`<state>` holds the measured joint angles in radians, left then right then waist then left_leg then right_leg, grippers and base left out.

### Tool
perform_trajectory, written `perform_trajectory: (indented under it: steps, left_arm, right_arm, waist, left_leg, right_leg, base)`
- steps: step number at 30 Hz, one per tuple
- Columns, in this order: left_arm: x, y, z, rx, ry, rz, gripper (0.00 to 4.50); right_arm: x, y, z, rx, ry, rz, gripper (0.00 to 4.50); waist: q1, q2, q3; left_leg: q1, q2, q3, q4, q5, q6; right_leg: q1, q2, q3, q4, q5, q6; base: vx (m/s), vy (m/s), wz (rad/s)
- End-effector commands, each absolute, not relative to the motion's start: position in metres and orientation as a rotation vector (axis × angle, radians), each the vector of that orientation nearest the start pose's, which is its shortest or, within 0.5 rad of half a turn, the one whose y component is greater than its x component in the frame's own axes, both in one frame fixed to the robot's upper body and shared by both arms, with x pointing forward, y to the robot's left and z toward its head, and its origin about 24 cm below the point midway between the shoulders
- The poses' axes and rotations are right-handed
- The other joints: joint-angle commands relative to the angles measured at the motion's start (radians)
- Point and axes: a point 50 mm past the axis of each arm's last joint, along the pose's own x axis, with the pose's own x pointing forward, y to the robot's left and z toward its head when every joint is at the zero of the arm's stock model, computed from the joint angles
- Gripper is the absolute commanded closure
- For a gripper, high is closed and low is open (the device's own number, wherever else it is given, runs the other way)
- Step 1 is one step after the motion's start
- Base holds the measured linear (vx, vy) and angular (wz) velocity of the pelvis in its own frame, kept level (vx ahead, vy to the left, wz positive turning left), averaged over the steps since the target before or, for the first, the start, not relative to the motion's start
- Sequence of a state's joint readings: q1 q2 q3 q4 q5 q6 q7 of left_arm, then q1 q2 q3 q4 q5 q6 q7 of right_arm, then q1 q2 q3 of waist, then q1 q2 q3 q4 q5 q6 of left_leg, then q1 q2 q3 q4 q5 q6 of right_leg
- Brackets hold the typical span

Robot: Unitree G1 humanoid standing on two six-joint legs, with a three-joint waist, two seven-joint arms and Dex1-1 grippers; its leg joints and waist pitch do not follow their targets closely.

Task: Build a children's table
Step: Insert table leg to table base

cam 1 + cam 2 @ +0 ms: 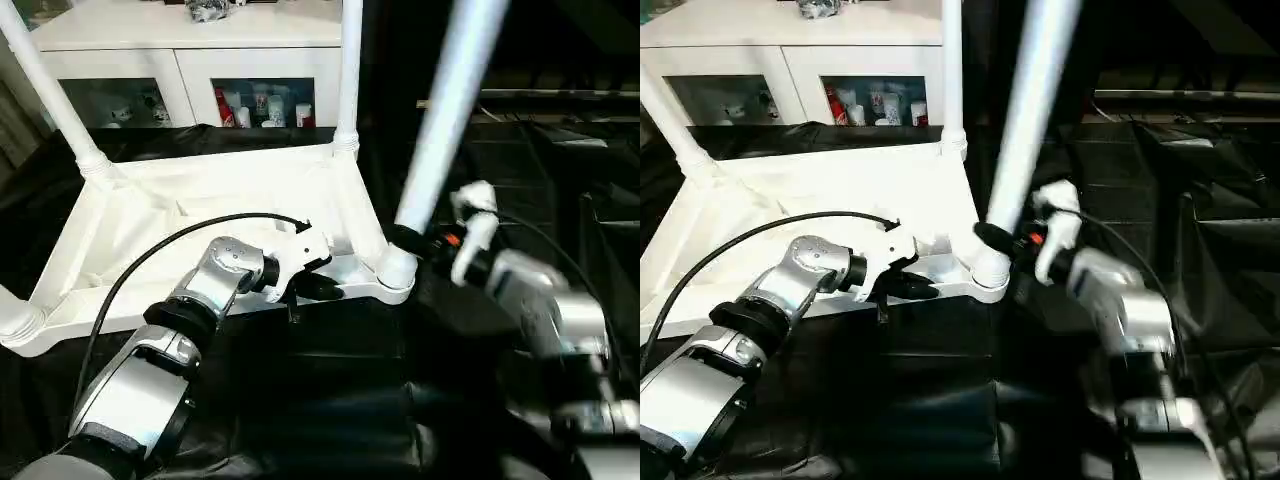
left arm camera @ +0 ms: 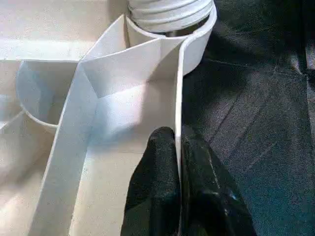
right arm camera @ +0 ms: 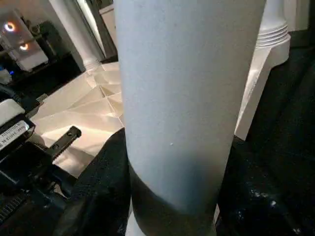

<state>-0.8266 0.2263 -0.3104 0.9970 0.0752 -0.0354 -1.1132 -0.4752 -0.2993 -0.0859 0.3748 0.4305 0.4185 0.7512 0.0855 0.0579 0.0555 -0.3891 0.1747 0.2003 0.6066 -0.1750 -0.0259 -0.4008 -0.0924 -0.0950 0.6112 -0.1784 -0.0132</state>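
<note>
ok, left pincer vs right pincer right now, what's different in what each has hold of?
The left pincer is shut on the thin raised rim of the tabletop; the right pincer stands wider, around the near-corner leg just above its socket. The left holds a flat wall edge, the right a round tube. The left arm comes in from the near side, the right from the right side. Both have black fingers and grip white table parts.
</note>
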Motion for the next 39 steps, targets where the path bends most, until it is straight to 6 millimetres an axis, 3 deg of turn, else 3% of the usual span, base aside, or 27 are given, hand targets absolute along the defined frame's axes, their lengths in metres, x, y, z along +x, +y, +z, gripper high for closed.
perform_trajectory:
  steps: [1, 4, 5, 6, 7, 17, 20, 21, 23, 26, 28, 31, 32, 35, 39]
  left_arm:
    - [0.35, 0.106, 0.055, 0.406, 0.43, -1.246, 4.5]
    - [0.351, 0.106, 0.057, 0.406, 0.43, -1.243, 4.5]
    - [0.351, 0.106, 0.057, 0.406, 0.43, -1.243, 4.5]
    - [0.351, 0.106, 0.057, 0.41, 0.43, -1.24, 4.5]
    - [0.351, 0.106, 0.057, 0.411, 0.43, -1.238, 4.5]
    - [0.351, 0.111, 0.056, 0.422, 0.438, -1.229, 4.5]
    - [0.35, 0.112, 0.055, 0.429, 0.439, -1.234, 4.5]
    - [0.35, 0.111, 0.056, 0.44, 0.435, -1.241, 4.5]
    - [0.35, 0.111, 0.056, 0.46, 0.43, -1.251, 4.5]
    - [0.35, 0.111, 0.056, 0.479, 0.431, -1.259, 4.5]
    - [0.35, 0.11, 0.056, 0.474, 0.427, -1.257, 4.5]
    - [0.349, 0.11, 0.056, 0.473, 0.425, -1.256, 4.5]
    - [0.349, 0.111, 0.056, 0.473, 0.424, -1.255, 4.5]
    - [0.349, 0.111, 0.055, 0.474, 0.42, -1.256, 4.5]
    - [0.348, 0.111, 0.057, 0.471, 0.405, -1.273, 4.5]
  right_arm:
    - [0.319, -0.173, 0.064, 0.301, 0.255, 0.716, 2.64]
    - [0.314, -0.172, 0.057, 0.31, 0.228, 0.694, 2.64]
    - [0.314, -0.172, 0.057, 0.31, 0.228, 0.694, 2.64]
    - [0.31, -0.17, 0.053, 0.307, 0.204, 0.687, 2.64]
    - [0.308, -0.169, 0.051, 0.299, 0.195, 0.682, 2.64]
    - [0.288, -0.151, 0.034, 0.169, 0.142, 0.707, 2.64]
    - [0.287, -0.149, 0.033, 0.139, 0.162, 0.738, 2.64]
    - [0.29, -0.148, 0.035, 0.124, 0.185, 0.762, 2.64]
    - [0.293, -0.148, 0.034, 0.098, 0.249, 0.805, 2.64]
    - [0.294, -0.145, 0.034, 0.072, 0.283, 0.868, 2.64]
    - [0.299, -0.144, 0.033, 0.03, 0.345, 0.914, 2.64]
    - [0.305, -0.144, 0.033, -0.016, 0.369, 0.93, 2.64]
    - [0.306, -0.144, 0.034, -0.018, 0.372, 0.934, 2.64]
    - [0.308, -0.142, 0.035, -0.016, 0.396, 0.961, 2.64]
    - [0.308, -0.14, 0.033, -0.035, 0.434, 1.032, 2.64]
  waist:
    - [0.004, -0.015, -0.077]
    - [0.005, -0.007, -0.077]
    - [0.004, -0.011, -0.076]
    - [0.006, 0.003, -0.077]
    - [0.004, -0.002, -0.076]
    - [-0.003, 0.002, -0.071]
    - [-0.005, 0.0, -0.069]
    - [-0.007, -0.008, -0.069]
    - [-0.01, -0.012, -0.068]
    - [-0.014, -0.009, -0.067]
    - [-0.018, -0.023, -0.069]
    - [-0.022, -0.016, -0.067]
    - [-0.023, -0.024, -0.067]
    - [-0.025, -0.03, -0.068]
    - [-0.026, -0.03, -0.066]
  left_leg:
    - [0.019, 0.057, -0.03, -0.066, -0.186, 0.059]
    - [0.019, 0.058, -0.033, -0.068, -0.2, 0.054]
    - [0.019, 0.058, -0.033, -0.069, -0.21, 0.051]
    - [0.02, 0.057, -0.035, -0.069, -0.216, 0.047]
    - [0.021, 0.058, -0.033, -0.071, -0.225, 0.046]
    - [0.024, 0.058, -0.038, -0.08, -0.292, 0.029]
    - [0.024, 0.058, -0.038, -0.081, -0.291, 0.033]
    - [0.024, 0.058, -0.037, -0.081, -0.291, 0.036]
    - [0.023, 0.056, -0.038, -0.08, -0.288, 0.04]
    - [0.022, 0.057, -0.036, -0.078, -0.278, 0.044]
    - [0.018, 0.056, -0.036, -0.079, -0.262, 0.049]
    - [0.022, 0.057, -0.035, -0.077, -0.275, 0.044]
    - [0.023, 0.058, -0.034, -0.077, -0.28, 0.043]
    - [0.022, 0.06, -0.036, -0.08, -0.287, 0.041]
    - [0.024, 0.058, -0.035, -0.078, -0.297, 0.041]
  right_leg:
    - [0.052, -0.076, 0.052, -0.084, -0.232, -0.215]
    - [0.052, -0.076, 0.051, -0.084, -0.231, -0.214]
    - [0.053, -0.077, 0.051, -0.085, -0.232, -0.214]
    - [0.052, -0.079, 0.051, -0.084, -0.235, -0.216]
    - [0.05, -0.077, 0.051, -0.089, -0.237, -0.213]
    - [0.05, -0.077, 0.053, -0.096, -0.287, -0.203]
    - [0.051, -0.076, 0.053, -0.096, -0.29, -0.203]
    - [0.051, -0.077, 0.053, -0.098, -0.298, -0.201]
    - [0.053, -0.075, 0.052, -0.098, -0.319, -0.199]
    - [0.051, -0.077, 0.054, -0.1, -0.335, -0.193]
    - [0.055, -0.075, 0.052, -0.096, -0.319, -0.197]
    - [0.048, -0.076, 0.052, -0.099, -0.337, -0.202]
    - [0.047, -0.076, 0.053, -0.1, -0.34, -0.201]
    - [0.049, -0.077, 0.053, -0.097, -0.337, -0.201]
    - [0.047, -0.079, 0.054, -0.102, -0.373, -0.196]
  base:
    - [0.0, 0.0, 0.0]
    - [0.0, 0.0, 0.0]
    - [0.0, 0.0, 0.0]
    - [0.0, 0.0, 0.0]
    - [0.0, 0.0, 0.0]
    - [0.0, 0.0, 0.0]
    - [0.0, 0.0, 0.0]
    - [0.0, 0.0, 0.0]
    - [0.0, 0.0, 0.0]
    - [0.0, 0.0, 0.0]
    - [0.0, 0.0, 0.0]
    - [0.0, 0.0, 0.0]
    - [0.0, 0.0, 0.0]
    - [0.0, 0.0, 0.0]
    - [0.0, 0.0, 0.0]
